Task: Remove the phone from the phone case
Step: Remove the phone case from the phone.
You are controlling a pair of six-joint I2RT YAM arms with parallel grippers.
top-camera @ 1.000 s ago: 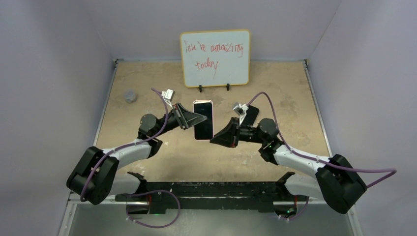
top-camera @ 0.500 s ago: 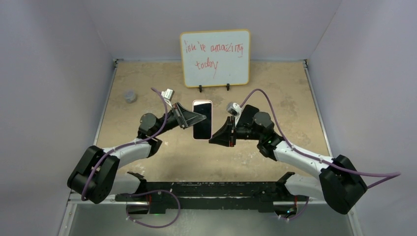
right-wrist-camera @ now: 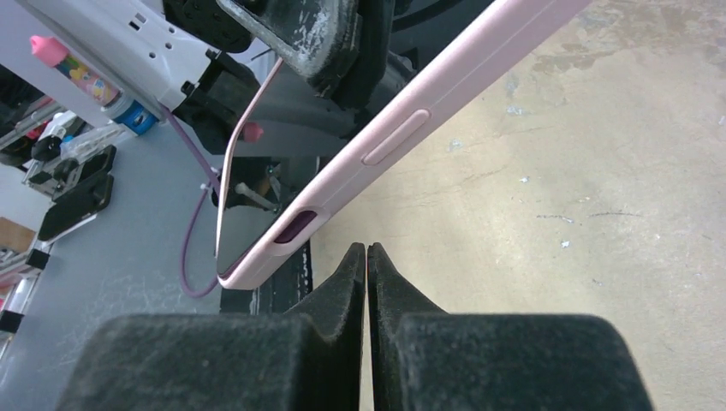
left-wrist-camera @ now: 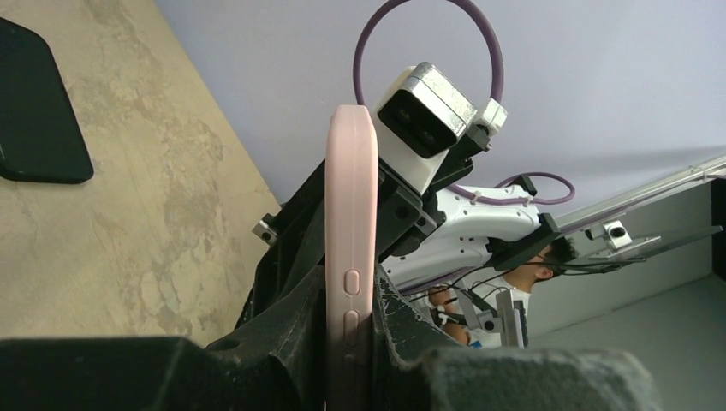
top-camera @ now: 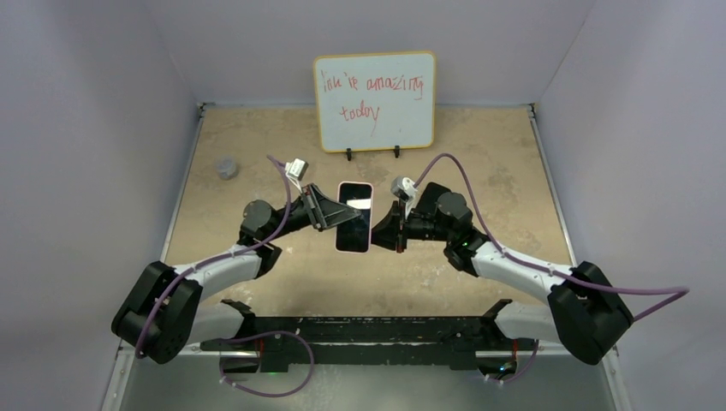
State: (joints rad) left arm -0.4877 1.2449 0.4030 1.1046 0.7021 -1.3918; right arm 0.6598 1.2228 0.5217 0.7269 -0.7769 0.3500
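While the left jaws pinch the pink phone case, phone seated inside, above the counter's middle, the right jaws, pressed together empty at its edge, likely must pry next.

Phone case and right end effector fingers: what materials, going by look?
Phone case: pink and matte, likely silicone or soft TPU. It has rounded edges, moulded button bumps and no glare.
Fingers of the right end effector: black, with a coarse grainy surface and no shine. They could be rubber or foam padding, or rough printed plastic; the look doesn't settle which.
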